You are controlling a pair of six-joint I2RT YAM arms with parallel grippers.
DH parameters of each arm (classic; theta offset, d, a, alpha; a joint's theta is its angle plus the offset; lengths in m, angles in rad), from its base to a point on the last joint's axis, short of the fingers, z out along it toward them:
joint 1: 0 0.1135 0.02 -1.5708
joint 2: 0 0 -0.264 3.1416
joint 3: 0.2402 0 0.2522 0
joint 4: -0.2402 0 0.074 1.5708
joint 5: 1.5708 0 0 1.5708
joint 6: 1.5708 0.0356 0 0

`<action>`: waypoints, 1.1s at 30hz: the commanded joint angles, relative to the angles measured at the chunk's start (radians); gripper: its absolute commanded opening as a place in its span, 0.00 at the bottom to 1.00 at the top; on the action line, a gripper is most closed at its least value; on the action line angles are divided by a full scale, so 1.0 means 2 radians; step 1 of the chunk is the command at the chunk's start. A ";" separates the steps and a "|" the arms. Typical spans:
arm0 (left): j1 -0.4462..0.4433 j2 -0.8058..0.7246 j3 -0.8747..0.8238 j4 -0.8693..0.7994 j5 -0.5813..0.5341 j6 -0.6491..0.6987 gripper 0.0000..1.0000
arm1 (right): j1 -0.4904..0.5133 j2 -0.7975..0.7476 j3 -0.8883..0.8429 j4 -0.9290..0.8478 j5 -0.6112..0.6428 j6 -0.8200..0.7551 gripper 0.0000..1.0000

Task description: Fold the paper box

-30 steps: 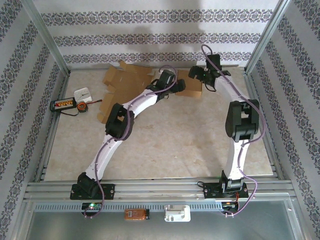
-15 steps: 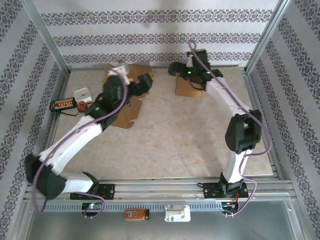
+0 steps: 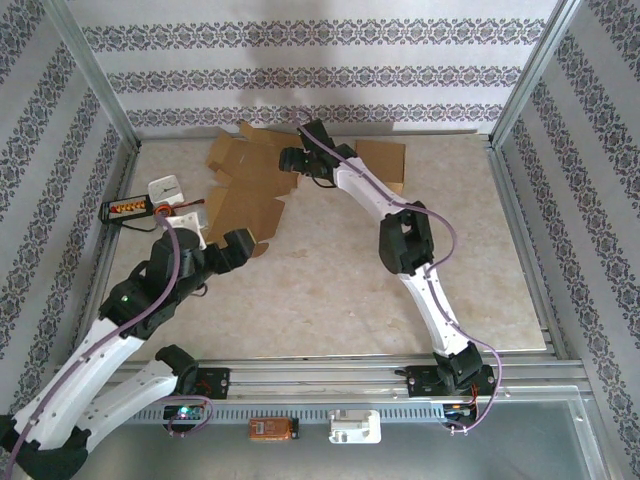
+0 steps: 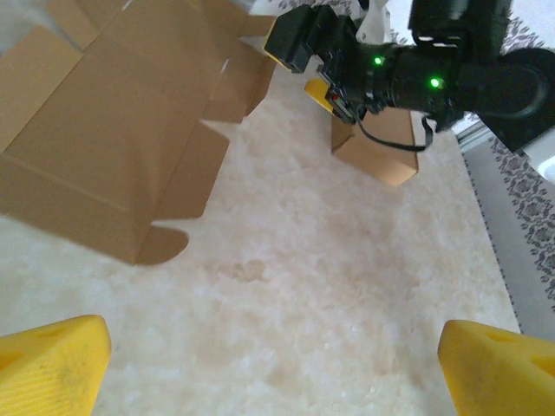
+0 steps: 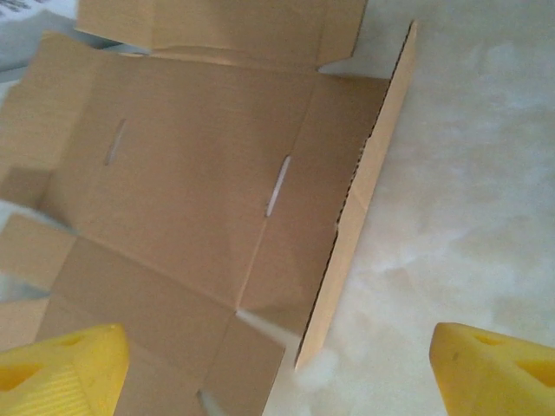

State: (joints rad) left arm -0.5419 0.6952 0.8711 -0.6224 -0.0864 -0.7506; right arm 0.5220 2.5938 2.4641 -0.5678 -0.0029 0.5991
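My right fingers [image 5: 61, 368] are standing spread wide and pinching nothing. My right gripper [image 5: 277, 373] is hovering low over the flat paper box [image 5: 199, 173], which is lying at 11 o'clock on the table [image 3: 330, 280]. Its raised flap [image 5: 360, 182] is running from between my fingers up toward 1 o'clock. To do this well, I think I should be settling my jaws astride that flap near its middle. I should pinch squarely and turn it along the crease, not drag the sheet. My left gripper [image 4: 277, 364], also spread and empty, is hanging at 7 o'clock of the sheet. I judge it should be pressing the base panel flat.

A second ago my right gripper was over the folded box [image 3: 385, 165] at 1 o'clock. It has swung across to the sheet, and my left arm has pulled back from it.
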 commanded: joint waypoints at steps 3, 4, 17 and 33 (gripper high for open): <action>-0.001 -0.032 -0.017 -0.065 -0.009 -0.005 0.98 | -0.001 0.063 0.077 -0.026 0.007 0.059 0.80; -0.001 -0.036 -0.020 -0.065 -0.011 -0.008 0.98 | -0.002 0.072 0.084 -0.025 0.001 0.066 0.75; -0.001 -0.037 -0.027 -0.048 -0.007 -0.024 0.98 | -0.008 -0.054 -0.039 -0.030 -0.024 -0.097 0.02; 0.065 0.097 0.088 -0.093 0.064 0.136 0.99 | 0.010 -0.457 -0.510 0.026 -0.078 -0.495 0.00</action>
State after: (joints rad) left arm -0.4736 0.8429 1.0023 -0.7425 -0.0669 -0.6174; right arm 0.5392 1.7084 1.5806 -0.5697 -0.1204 -0.2756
